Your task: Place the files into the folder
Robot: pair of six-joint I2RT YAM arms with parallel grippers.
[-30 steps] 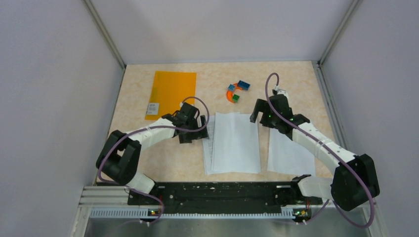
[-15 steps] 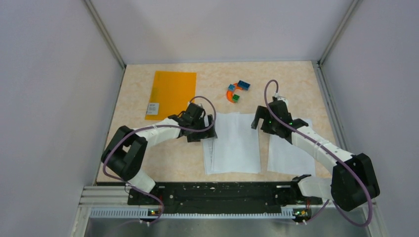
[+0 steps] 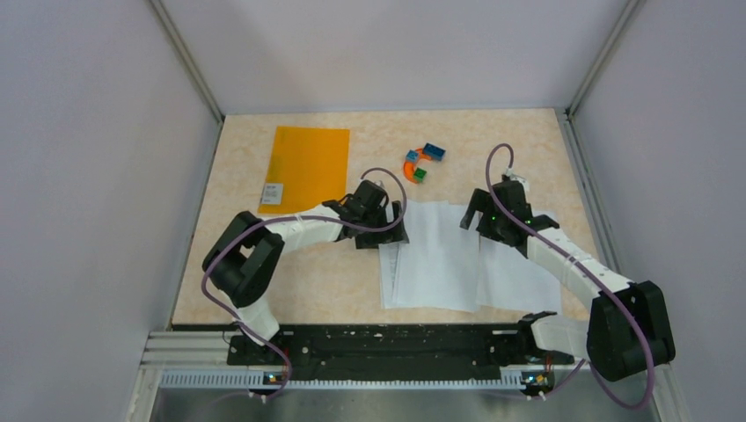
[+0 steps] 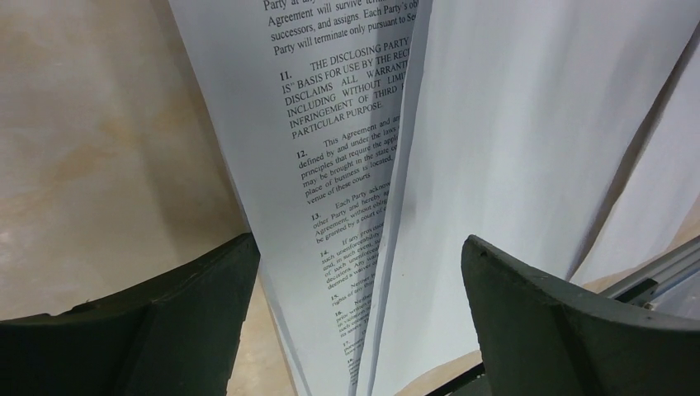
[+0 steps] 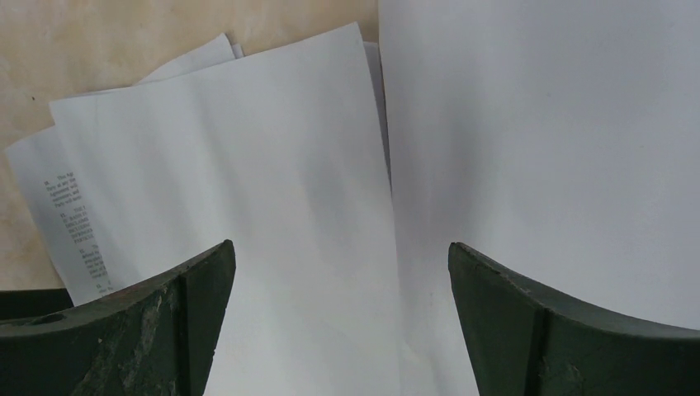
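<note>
The files are white sheets. A stack (image 3: pixel 431 259) lies at the table's middle, and one more sheet (image 3: pixel 519 281) lies against its right edge. The orange folder (image 3: pixel 303 167) lies flat and closed at the back left, apart from them. My left gripper (image 3: pixel 380 236) is open at the stack's top left corner. In the left wrist view it (image 4: pixel 359 280) straddles a printed sheet (image 4: pixel 347 165) and a blank one (image 4: pixel 528 148). My right gripper (image 3: pixel 484 224) is open at the stack's top right. In the right wrist view it (image 5: pixel 342 272) hovers over the seam between the stack (image 5: pixel 248 165) and the right sheet (image 5: pixel 545 124).
A small orange curved toy piece (image 3: pixel 411 171) and coloured blocks (image 3: pixel 433 151) lie behind the sheets. Grey walls enclose the table on three sides. The black arm rail (image 3: pixel 387 343) runs along the near edge.
My left gripper has moved right and the stack has slid right with it, closing the gap to the right sheet. My right gripper has moved slightly right.
</note>
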